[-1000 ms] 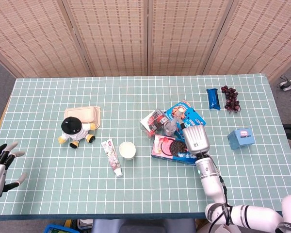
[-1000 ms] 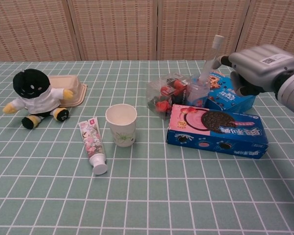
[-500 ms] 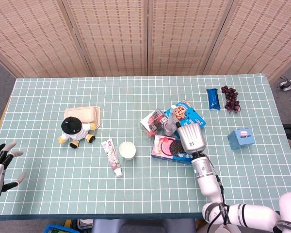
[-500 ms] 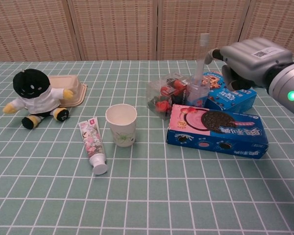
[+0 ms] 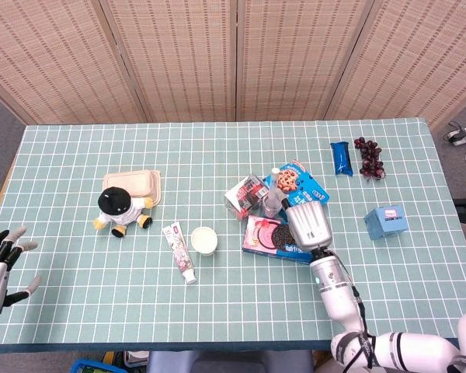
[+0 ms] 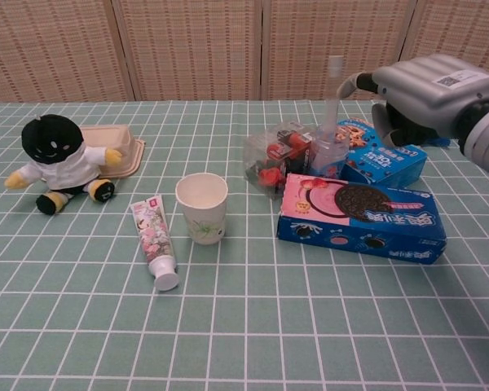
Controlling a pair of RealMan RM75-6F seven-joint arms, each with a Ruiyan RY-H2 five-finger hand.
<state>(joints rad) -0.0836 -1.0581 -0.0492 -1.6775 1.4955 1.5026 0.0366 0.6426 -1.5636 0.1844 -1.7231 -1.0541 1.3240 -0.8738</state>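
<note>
Fingers of the right hand (image 6: 428,94) are mostly hidden behind its grey back in both views, so how they close cannot be fully seen; only a fingertip shows at the top of a thin clear tube (image 6: 332,91), which it is not holding. In the head view the tube (image 5: 275,186) is foreshortened to a short pale stub and its lower end is lost among the packets.

From the chest the tube stands nearly upright, its long axis vertical with a slight lean, white cap at the top and lower end down in a small clear cup (image 6: 327,156). That cup sits just behind the pink and blue cookie box (image 6: 360,217), touching or nearly touching it; which one cannot be told. Left of the cup is a clear bag of red snacks (image 6: 272,160), and behind the cookie box lies a blue biscuit box (image 6: 381,160), partly covered by the hand.

Well left of the cookie box stand a paper cup (image 6: 202,207) and a toothpaste tube (image 6: 154,239), lying flat, cap toward the camera.

At the far left table edge the left hand (image 5: 0,264) is cut off by the frame, fingers spread and holding nothing.
</note>
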